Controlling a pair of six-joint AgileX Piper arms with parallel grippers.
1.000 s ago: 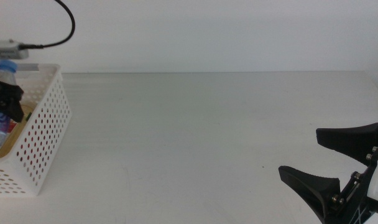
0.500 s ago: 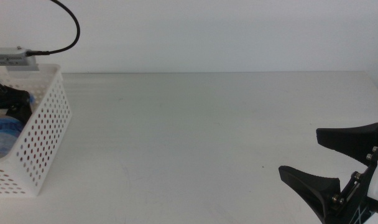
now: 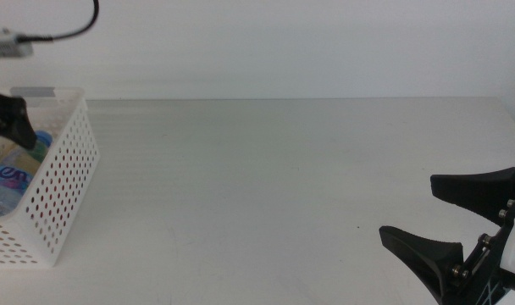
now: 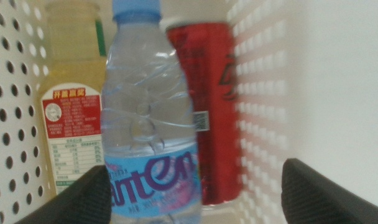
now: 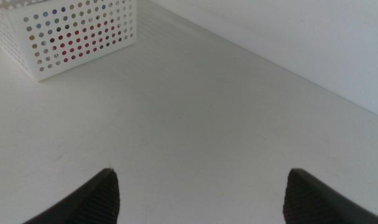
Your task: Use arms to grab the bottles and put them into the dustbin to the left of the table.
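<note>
The left gripper [image 3: 8, 119] has risen above the white perforated dustbin [image 3: 58, 186] at the counter's [image 3: 283, 186] far left, jaws now open and empty. The released water bottle [image 4: 153, 118] lies inside between the yellow juice bottle [image 4: 71, 99] and red soda can [image 4: 211, 106]. The right gripper [image 3: 461, 222] waits open, near right. All bottles appear binned.

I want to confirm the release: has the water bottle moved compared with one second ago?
Yes. The water bottle has dropped below the dustbin rim and now lies inside; the left gripper, open, is above it.
</note>
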